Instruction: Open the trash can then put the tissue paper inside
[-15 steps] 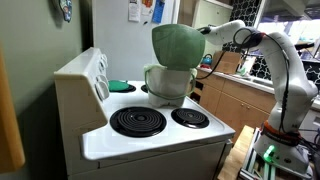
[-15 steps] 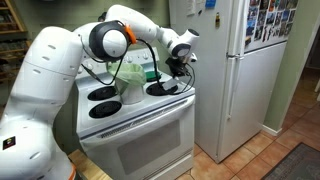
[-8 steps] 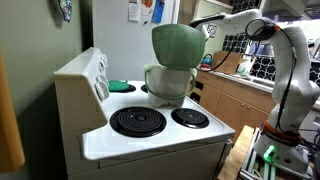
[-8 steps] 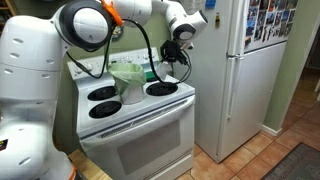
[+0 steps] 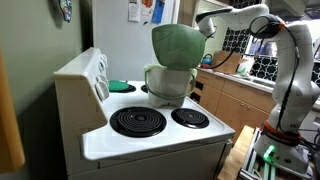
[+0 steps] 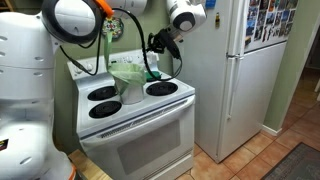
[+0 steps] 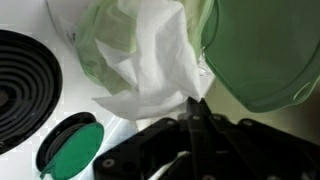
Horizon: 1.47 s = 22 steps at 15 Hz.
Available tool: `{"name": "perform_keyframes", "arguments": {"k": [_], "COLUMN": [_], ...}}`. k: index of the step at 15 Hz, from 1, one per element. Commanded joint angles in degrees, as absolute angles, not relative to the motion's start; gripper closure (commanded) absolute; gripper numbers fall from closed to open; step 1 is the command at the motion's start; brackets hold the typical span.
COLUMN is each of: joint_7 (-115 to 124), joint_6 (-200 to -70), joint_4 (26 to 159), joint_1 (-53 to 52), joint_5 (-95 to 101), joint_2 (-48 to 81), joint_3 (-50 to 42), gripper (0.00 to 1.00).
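**Gripper.** In the wrist view the gripper (image 7: pixel 194 102) has its jaws clenched finger against finger, with the tissue paper pinched between them. In an exterior view the gripper (image 6: pixel 159 42) hangs above the stove top, on the refrigerator side of the trash can and clear of it.

**Trash can.** The trash can (image 5: pixel 168 84) stands upright on the white stove (image 5: pixel 150 140), among the coil burners (image 5: pixel 137 121).
- Its domed green lid (image 5: pixel 176 45) is swung up on the hinge and stands nearly vertical over the rear rim, so the mouth is open.
- In the wrist view, a translucent pale green liner (image 7: pixel 100 45) shows inside the mouth.

**Tissue paper.** In the wrist view the tissue paper (image 7: pixel 150 65) hangs crumpled from the fingertips.

**Surroundings.**
- A flat green disc (image 7: pixel 68 152) lies on the stove top near the can, and it is apart from the paper's lower edge.
- The white refrigerator (image 6: pixel 235 75) stands just beside the stove.
- Wooden cabinets (image 5: pixel 235 100) stand beyond the stove, beneath the robot arm (image 5: pixel 290 70).
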<state>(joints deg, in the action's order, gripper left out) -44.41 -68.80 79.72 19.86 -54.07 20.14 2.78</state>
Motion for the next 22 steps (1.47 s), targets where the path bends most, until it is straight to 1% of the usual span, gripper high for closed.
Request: {"name": "perform_keyframes", "arguments": {"k": [1,4,8,9,10,11,12,14,15,20,21,22], "joint_7": [-48.3,-47.6,-45.0,-44.1,-43.1,-42.1,-40.8,-38.0,-36.8,-34.7,-34.0,-34.0], "joint_6": [-62.5,-58.5,-59.6,-59.4,-59.6,-60.2,-61.1,-64.9,-68.5,-82.5,-83.0,-83.5], "joint_4": [79.9,78.9,77.4,77.2,76.8,76.9,76.7,77.2,78.1,80.4,80.4,80.5], "joint_1": [18.6,16.7,13.6,12.9,12.0,11.5,11.1,10.3,9.8,7.6,7.6,7.5], "joint_5": [-59.7,-61.6,-64.2,-64.2,-63.5,-63.4,-63.4,-62.7,-62.1,-57.5,-56.9,-56.4], "joint_2": [19.7,21.0,23.8,24.4,24.9,25.2,25.4,24.8,23.8,21.6,21.5,21.2], "joint_3": [0.8,0.4,0.4,0.5,0.4,0.3,0.0,-1.0,-1.7,-2.6,-2.3,-1.9], "gripper": [1.0,1.0,1.0,0.97,0.72,0.72,0.69,0.54,0.45,0.08,0.02,0.0]}}
